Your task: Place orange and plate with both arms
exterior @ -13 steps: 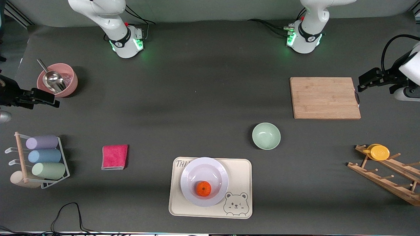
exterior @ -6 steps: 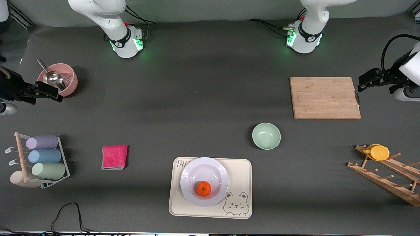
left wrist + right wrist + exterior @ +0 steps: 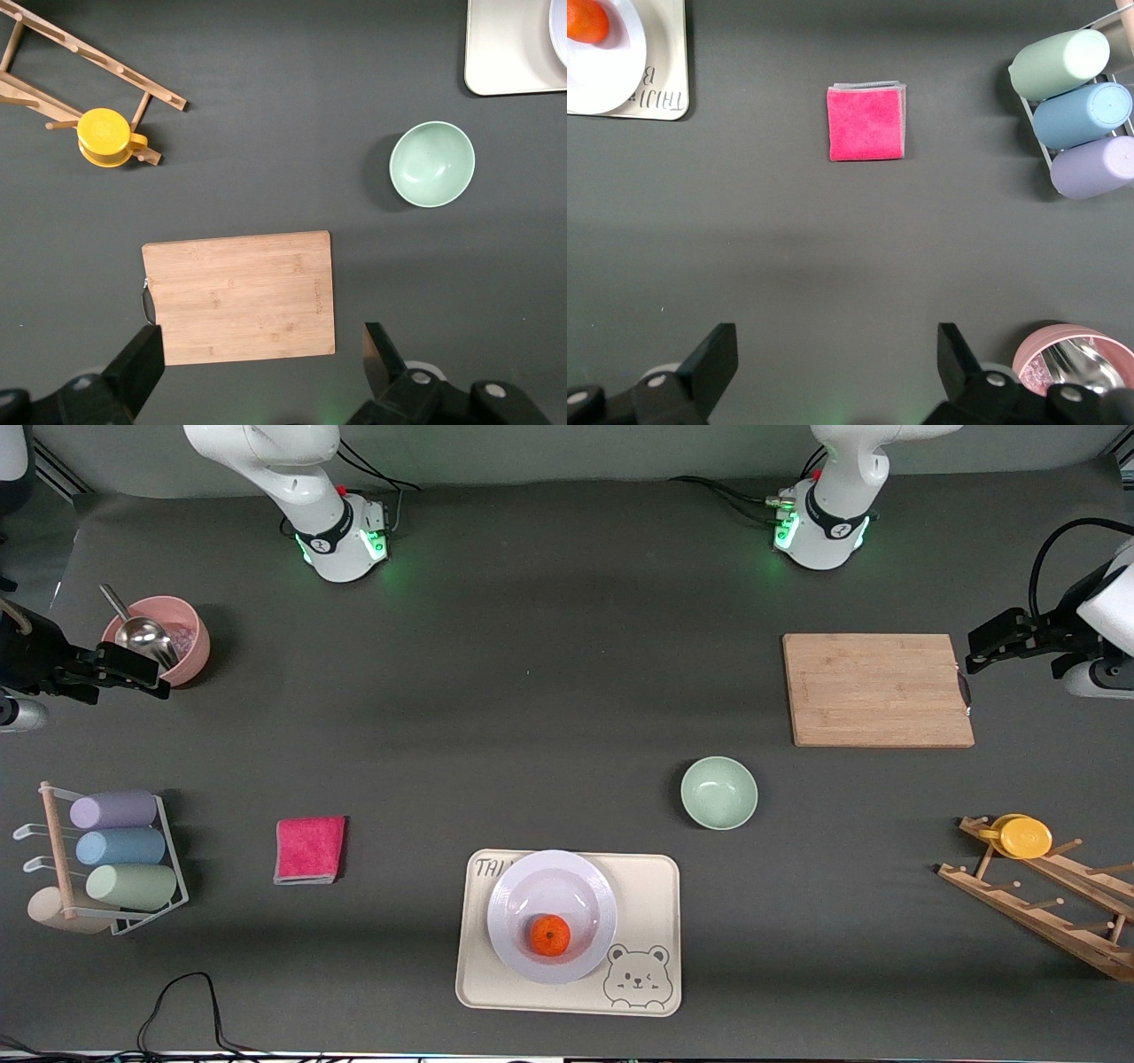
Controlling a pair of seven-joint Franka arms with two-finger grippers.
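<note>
Tray: on the table, near the front camera.
Plate: on the tray.
Left gripper: spread wide, empty, above the cutting board.
Right gripper: spread wide, empty, beside the pink bowl.
Orange: in the plate.

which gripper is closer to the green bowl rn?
Left. The left gripper hangs by the cutting board's outer edge, nearer to the green bowl; the right gripper is beside the pink bowl.

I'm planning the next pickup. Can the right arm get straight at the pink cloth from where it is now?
Probably yes. The right gripper hangs open over bare table, and the pink cloth lies flat by itself between the cup rack and the tray, with nothing on it.
</note>
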